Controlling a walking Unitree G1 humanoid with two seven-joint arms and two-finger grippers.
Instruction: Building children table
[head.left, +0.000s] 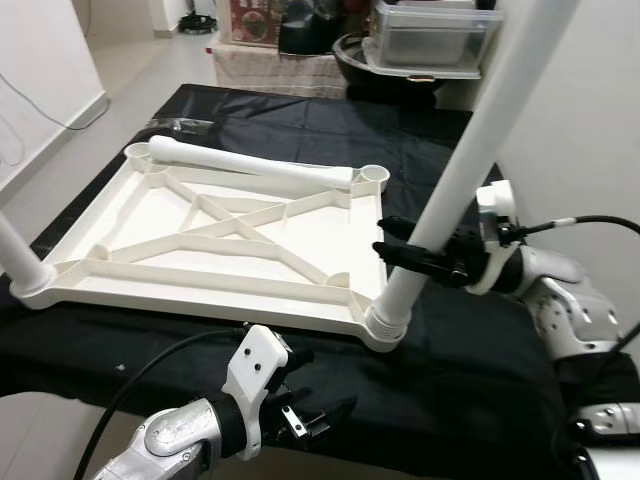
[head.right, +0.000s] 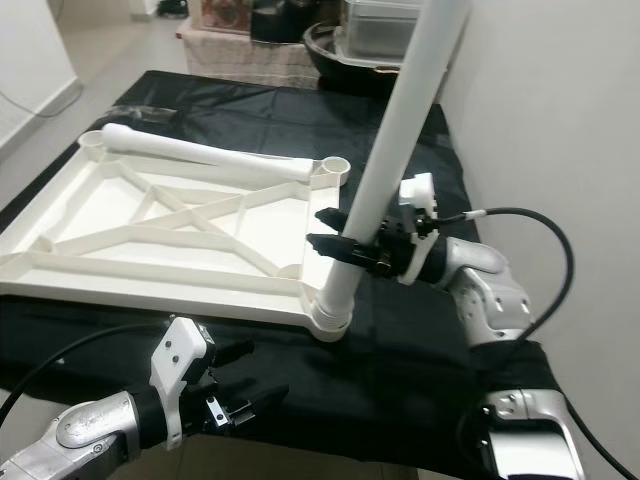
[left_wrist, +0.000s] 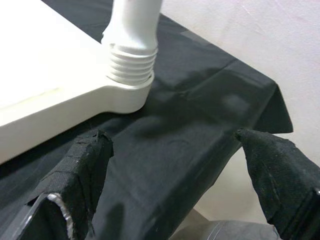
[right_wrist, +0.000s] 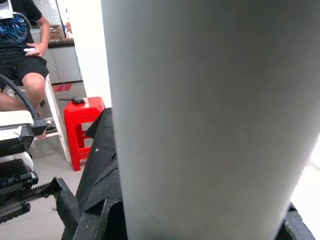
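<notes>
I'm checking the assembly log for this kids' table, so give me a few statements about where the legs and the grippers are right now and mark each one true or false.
1. The right gripper is shut on the upright leg at the tabletop's near right corner. True.
2. The left gripper is clamped on a leg. False: it is open, holding nothing, above the black cloth in front of the tabletop.
3. A loose leg lies flat along the tabletop's far edge. True.
4. The upright leg is fully seated. False: the left wrist view shows thread exposed above the corner socket.
5. The tabletop lies with its ribbed underside facing down. False: the ribs face up.
</notes>
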